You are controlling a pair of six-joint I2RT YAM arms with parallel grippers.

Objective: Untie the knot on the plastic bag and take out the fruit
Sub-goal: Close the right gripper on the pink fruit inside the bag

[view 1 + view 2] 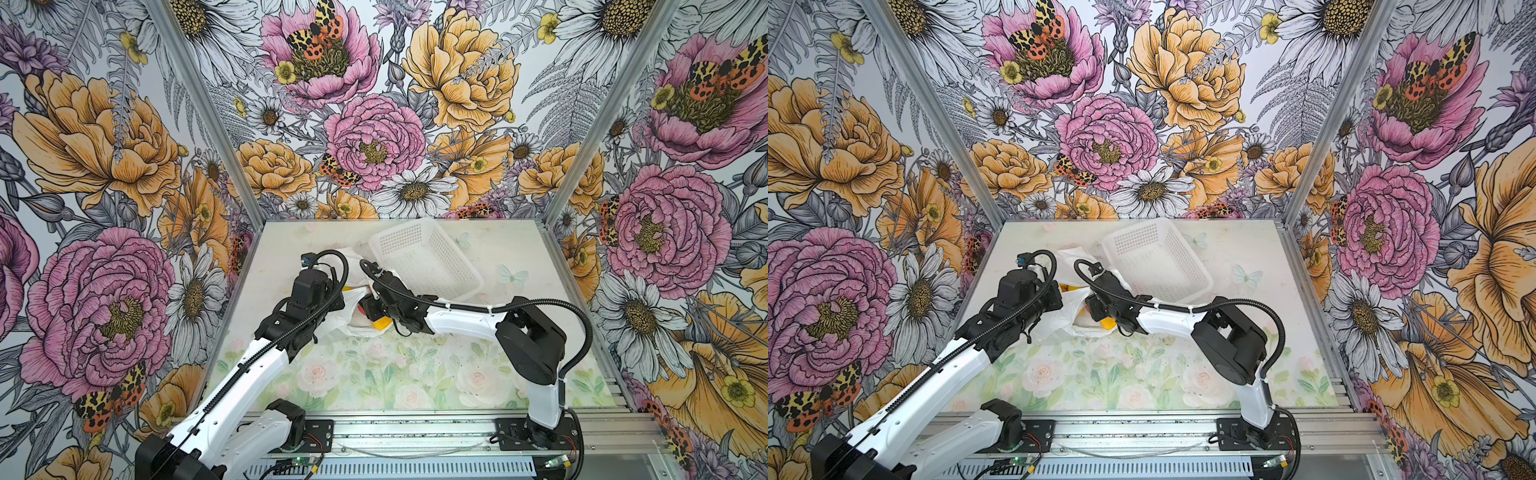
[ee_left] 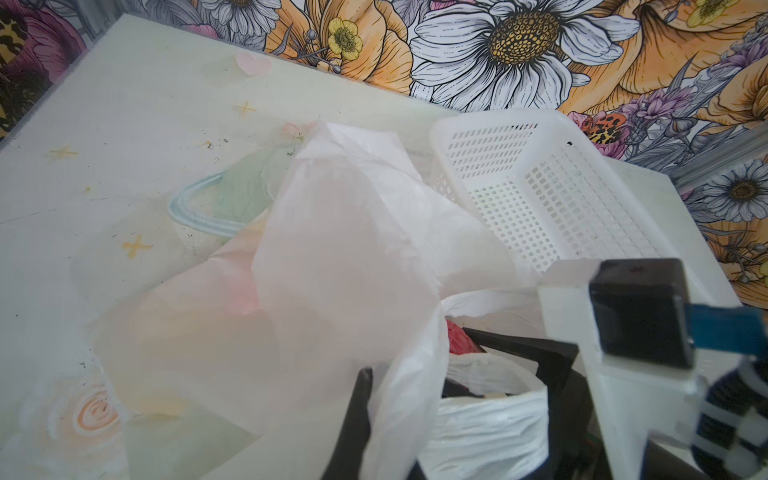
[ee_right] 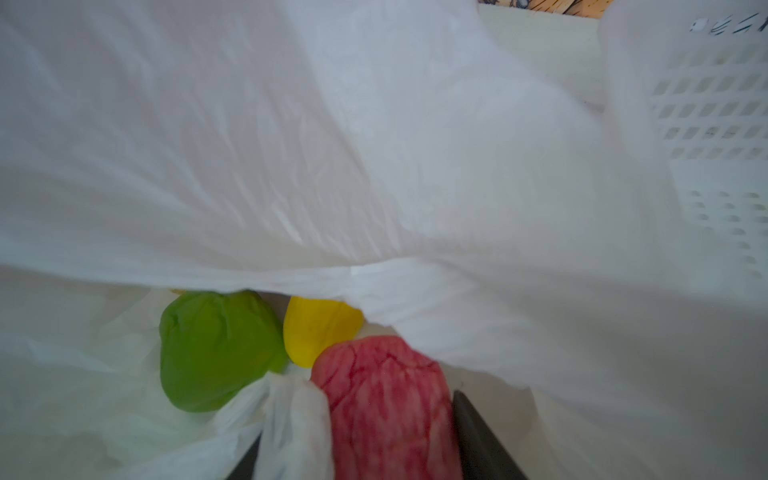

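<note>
White film takes up the middle of the table (image 1: 415, 374): in both top views the plastic bag (image 1: 347, 324) (image 1: 1054, 324) lies crumpled a little toward the left edge, just beside a lattice basket (image 1: 428, 257) near the far edge. Both arms meet over the bag, and the right claw (image 1: 368, 308) is sunk into its mouth, with a yellow fruit (image 1: 382, 325) showing beside it. In the left wrist view the left claw (image 2: 384, 432) is fully closed, one dark finger (image 2: 360, 399) showing, and it appears to pinch the bag's rim and hold a sheet of it up like a tent. No knot can be made out, and the mouth gapes, so the untying looks done. In the right wrist view the right claw (image 3: 357, 424) stands about half wide with a red fruit (image 3: 386, 411) filling the gap, seemingly gripped. A fold of bag is caught alongside it against the other finger. The fruit's long axis runs along the fingers, and a green fruit (image 3: 216, 349) and a yellow one lie deeper in. Raised film hangs just above, so the way out is probably back along the right arm, the nearer one, and the trapped fold may drag the bag along.
</note>
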